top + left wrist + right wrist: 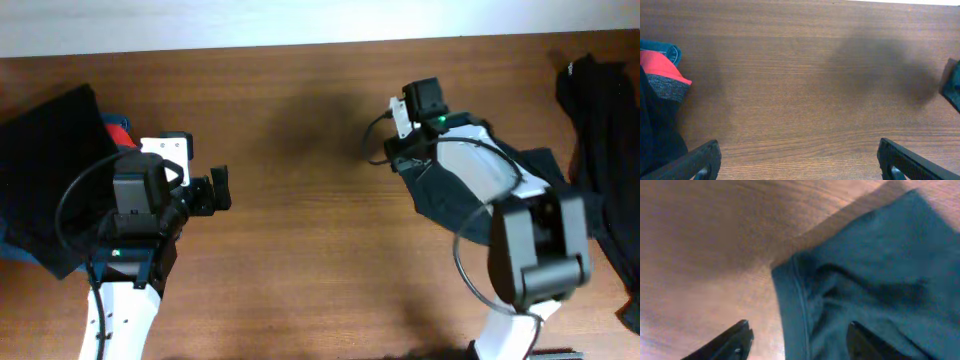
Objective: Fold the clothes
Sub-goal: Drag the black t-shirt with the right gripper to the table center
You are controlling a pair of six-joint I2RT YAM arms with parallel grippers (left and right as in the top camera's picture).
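A dark blue garment (445, 195) lies crumpled on the wooden table at the right, partly under my right arm. In the right wrist view it (875, 265) fills the right side, its stitched hem running down the middle. My right gripper (797, 340) is open and straddles that hem, one finger over bare wood and one over the cloth. In the overhead view it (400, 158) sits at the garment's left edge. My left gripper (216, 190) is open and empty over bare table (800, 100), well left of the garment. Its fingers (800, 162) show wide apart.
A pile of black cloth (50, 165) with a red garment (117, 130) and a bit of blue lies at the left; the red garment (657, 67) and denim (662, 50) show in the left wrist view. More black clothes (600, 140) lie at the far right.
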